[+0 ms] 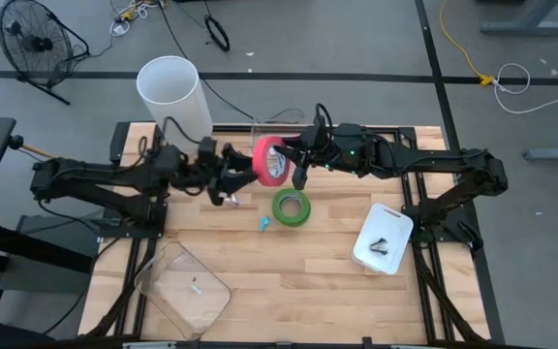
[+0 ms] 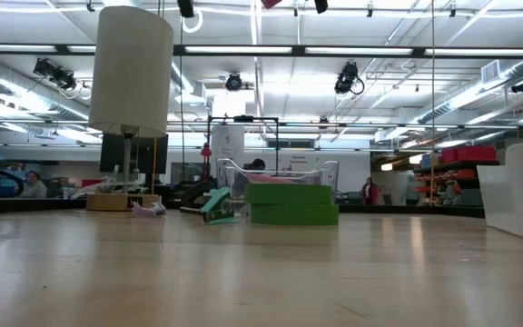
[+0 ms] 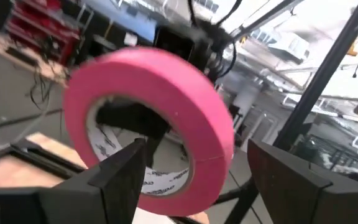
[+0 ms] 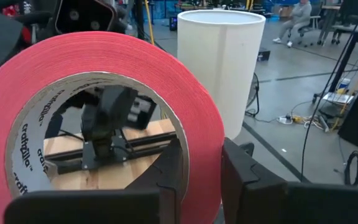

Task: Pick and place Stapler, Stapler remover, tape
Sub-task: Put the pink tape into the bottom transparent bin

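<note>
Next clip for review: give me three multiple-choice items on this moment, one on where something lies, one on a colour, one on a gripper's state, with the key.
1. Where is the green tape?
A. flat on the table
B. inside the white cylinder
C. on the white tray

2. What colour is the tape roll held up between the two arms?
A. blue
B. pink-red
C. yellow

3. How does the right gripper stand?
A. wide open, empty
B. out of view
C. shut on the roll's wall

Key: 1 A, it lies on the wood beside a small teal item. 2 B, both wrist views show it. 3 C, its fingers pinch the band; the left gripper is open.
</note>
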Tool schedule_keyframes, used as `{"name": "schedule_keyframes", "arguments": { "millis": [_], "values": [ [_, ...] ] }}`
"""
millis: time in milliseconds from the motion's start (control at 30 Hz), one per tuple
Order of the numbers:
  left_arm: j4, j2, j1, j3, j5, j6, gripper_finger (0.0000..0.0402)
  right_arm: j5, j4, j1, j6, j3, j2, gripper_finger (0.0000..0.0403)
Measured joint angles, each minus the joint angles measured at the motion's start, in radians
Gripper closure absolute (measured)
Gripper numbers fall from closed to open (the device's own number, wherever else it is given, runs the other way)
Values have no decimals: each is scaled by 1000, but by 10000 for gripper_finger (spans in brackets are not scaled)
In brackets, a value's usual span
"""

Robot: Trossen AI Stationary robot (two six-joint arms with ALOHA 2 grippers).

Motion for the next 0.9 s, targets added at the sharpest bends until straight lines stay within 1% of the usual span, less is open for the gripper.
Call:
{"name": "schedule_keyframes", "arguments": {
  "millis": [167,300,467,667,900],
  "values": [
    [4,81,0,59,46,-43,121,0,0,0,-3,0,0,348],
    [1,131,0,103,87,-44,122,0,-4,0,-6,0,0,348],
    [13,157,1,122,93,-43,133,0,-8,0,-6,0,0,348],
    [9,157,3,122,93,-36,177,0,-13,0,-5,0,0,348],
    [9,157,3,122,93,-17,249,-1,-13,0,-5,0,0,348]
  ]
}}
